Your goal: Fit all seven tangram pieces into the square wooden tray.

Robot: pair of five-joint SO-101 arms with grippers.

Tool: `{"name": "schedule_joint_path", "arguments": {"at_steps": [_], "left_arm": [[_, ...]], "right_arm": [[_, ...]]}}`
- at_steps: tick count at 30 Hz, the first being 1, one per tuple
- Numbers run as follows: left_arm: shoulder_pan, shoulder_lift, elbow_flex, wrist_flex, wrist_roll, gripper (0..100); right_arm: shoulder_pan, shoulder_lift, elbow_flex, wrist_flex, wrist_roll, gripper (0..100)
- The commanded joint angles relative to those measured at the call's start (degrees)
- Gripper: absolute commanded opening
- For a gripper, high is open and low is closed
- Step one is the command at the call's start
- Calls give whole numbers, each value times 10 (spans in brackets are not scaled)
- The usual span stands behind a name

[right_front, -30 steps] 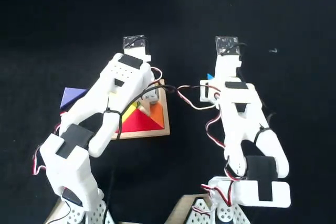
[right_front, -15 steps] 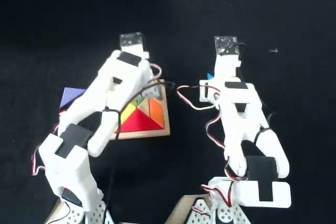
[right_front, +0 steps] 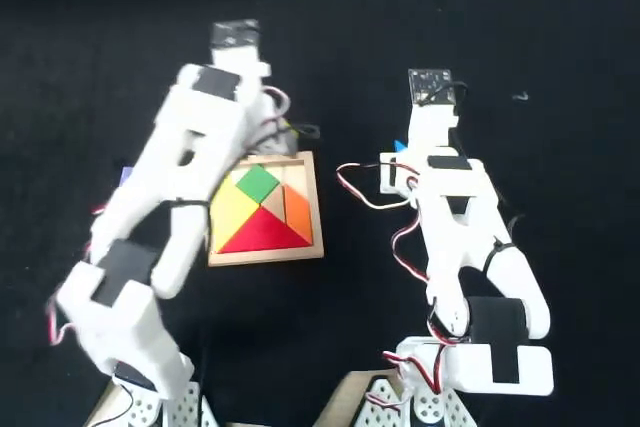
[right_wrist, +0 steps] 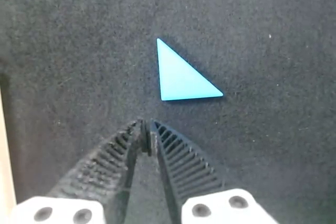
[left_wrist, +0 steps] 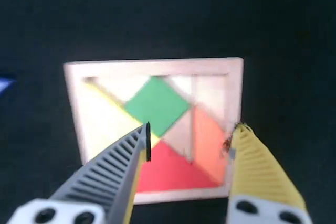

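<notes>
The job looks to be between placements: the left hand point(left_wrist: 191, 132) hangs wide open and empty above the square wooden tray point(right_front: 265, 256). The right hand point(right_wrist: 146, 129) is closed on nothing just short of the flat light-blue triangle point(right_wrist: 181, 77) on the black bench point(right_front: 560, 97), so fetching it would call for parting the fingers and coming down over its thin edges. The tray holds 4 coloured pieces, a green square point(right_front: 258, 183), yellow triangle point(right_front: 231, 213), red triangle point(right_front: 262, 236) and orange piece point(right_front: 297, 209), with bare wood showing, and a purple piece point(right_front: 125, 175) lies outside it.
</notes>
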Motion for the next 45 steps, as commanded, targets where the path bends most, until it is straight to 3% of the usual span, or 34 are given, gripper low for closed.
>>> {"name": "schedule_joint_path", "arguments": {"at_steps": [1,9,15,20,23,29,37,41,45], "left_arm": [[-67,-117,-36,71,-45,256],[-148,-293,155,51,-70,256],[-248,-403,396,-135,-70,257],[-297,-451,541,-298,-89,257],[-294,-442,554,-317,-89,257],[-298,-392,554,-358,-89,260],[-334,-367,553,-400,-89,257],[-329,-361,552,-400,-89,256],[-331,-361,560,-424,-89,256]], "right_arm": [[-6,-27,-1,-11,-3,12],[-4,-27,-1,-11,-3,12],[-4,-28,3,-10,70,12],[-4,-32,3,-8,73,15],[-6,-36,-25,25,73,22],[-10,-32,-110,127,73,167],[-64,-32,-125,120,114,124],[-25,-31,-129,81,122,127],[-1,7,-137,67,199,127]]}}
